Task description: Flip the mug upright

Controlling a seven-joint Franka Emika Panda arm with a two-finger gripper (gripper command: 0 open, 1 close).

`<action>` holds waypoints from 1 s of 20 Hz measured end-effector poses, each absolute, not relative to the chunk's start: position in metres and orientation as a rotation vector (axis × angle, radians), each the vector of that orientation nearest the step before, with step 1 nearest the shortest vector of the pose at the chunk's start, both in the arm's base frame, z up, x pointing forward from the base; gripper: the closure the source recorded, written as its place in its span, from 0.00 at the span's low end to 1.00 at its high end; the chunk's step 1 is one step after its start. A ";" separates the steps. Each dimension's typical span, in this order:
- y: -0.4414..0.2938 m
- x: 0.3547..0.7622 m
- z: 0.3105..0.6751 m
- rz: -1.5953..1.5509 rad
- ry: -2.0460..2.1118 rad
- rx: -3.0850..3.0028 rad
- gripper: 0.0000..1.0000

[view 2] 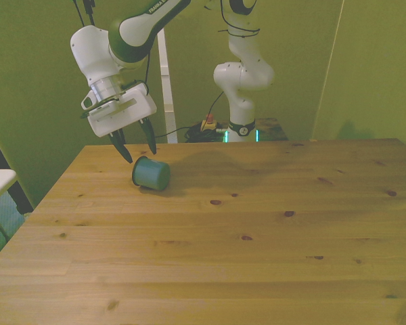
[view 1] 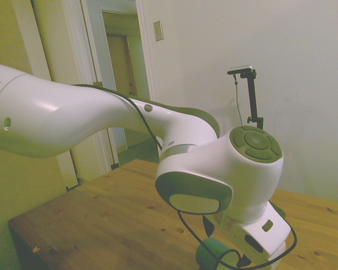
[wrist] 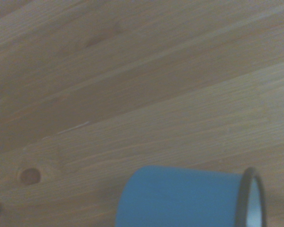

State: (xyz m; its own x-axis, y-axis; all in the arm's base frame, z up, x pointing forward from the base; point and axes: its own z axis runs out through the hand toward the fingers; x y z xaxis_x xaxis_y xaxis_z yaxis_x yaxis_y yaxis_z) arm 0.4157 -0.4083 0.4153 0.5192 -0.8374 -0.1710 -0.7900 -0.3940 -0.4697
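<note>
The mug [view 2: 151, 174] lies on its side on the desk [view 2: 257, 230], in the upper left of the front view. In the wrist view its dark rim and a strip of white interior show at the lower right — the mug [wrist: 180, 198] is cut off by the frame's bottom edge. My hand [view 2: 137, 150] hangs just above the mug, fingers apart and clamped on nothing — the tips point down at the desk.
</note>
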 end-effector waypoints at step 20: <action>-0.396 0.450 0.360 0.081 1.134 -2.091 0.00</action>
